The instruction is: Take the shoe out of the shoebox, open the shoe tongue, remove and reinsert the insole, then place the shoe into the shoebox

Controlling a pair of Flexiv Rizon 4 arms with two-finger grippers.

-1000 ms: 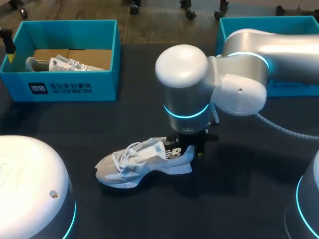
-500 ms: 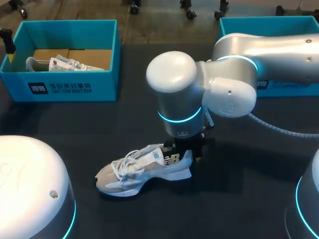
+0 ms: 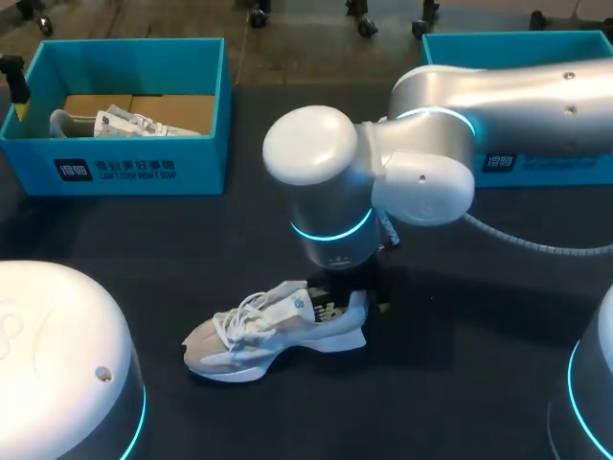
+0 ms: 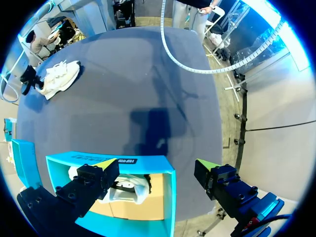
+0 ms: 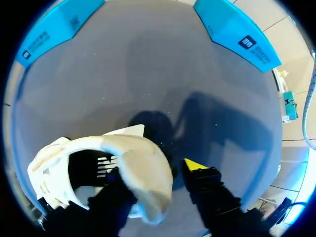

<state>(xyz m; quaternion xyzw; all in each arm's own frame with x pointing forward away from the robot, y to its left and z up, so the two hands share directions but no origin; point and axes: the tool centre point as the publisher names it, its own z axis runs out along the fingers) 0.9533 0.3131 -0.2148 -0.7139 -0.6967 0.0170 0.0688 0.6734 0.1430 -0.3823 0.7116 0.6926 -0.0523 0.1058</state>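
Head view: a pale grey and white shoe [image 3: 273, 326] lies on its sole on the dark table [image 3: 479, 374], just below the centre of the dial. Its toe points to nine o'clock and its heel to three. Our right arm [image 3: 498, 105] enters from two o'clock and bends down, so the right gripper [image 3: 350, 287] sits at the heel, mostly hidden under the wrist. The left shoebox [image 3: 139, 168], at ten o'clock, holds a second shoe [image 3: 124, 122]. The right shoebox [image 3: 536, 163] is at two o'clock, partly behind the arm.

Left wrist view: our left gripper [image 4: 155, 170] is spread wide and holds nothing. It hangs over the left shoebox, with the second shoe beneath it. The shoe on the table is well apart, far ahead at about eleven o'clock from the gripper.

Right wrist view: the shoe's padded heel fills the space at the right gripper, with the opening beside it. We cannot tell whether the gripper is clamped on the heel or only straddles it.

We judge the shoe light, with a soft upper that would crumple, and floppy laces and tongue. The heel cup and sole look stiffer, so they are the better places to grip. The insole is probably thin and bendy, and best pinched at its heel edge.
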